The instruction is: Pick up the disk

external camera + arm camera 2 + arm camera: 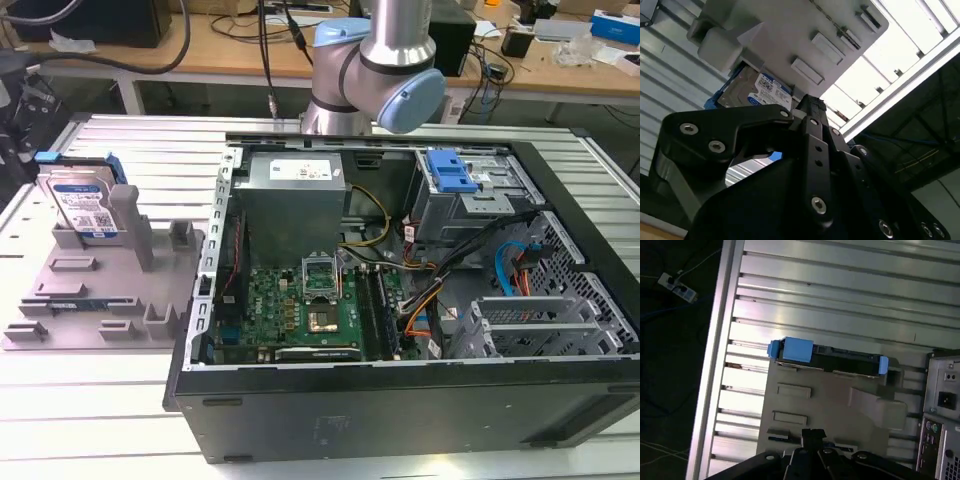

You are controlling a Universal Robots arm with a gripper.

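Table [130,140]: ribbed metal slats; carries everything else.
PC case [400,400]: open, lying on its side mid-table; boards & cables showing.
Arm [375,60]: one only, rises behind the case in the exterior view.
Grey rack [90,300]: plastic w/ upright posts, on the table just beside the case, on the exterior view's left.
Gripper [813,436]: in the exterior view it hangs high beyond the rack's back-left, off the disk's end. Holds nothing, touches nothing.
Grip state: can't tell whether open or closed; the black body hides the tips in both wrist views.
Disk [85,205]: stands on edge at the rack's far end, label facing the exterior camera, leaning vs a grey post. Not yet picked up.
Disk edge: in the first wrist view the dark upper edge [845,362] faces up, blue bracket at each end, running parallel w/ the slats.
Key relation: the disk lies at the same end of the rack as the gripper, close by. Judged: a grab needs the jaws either side of that thin upper edge, closing across the slats.
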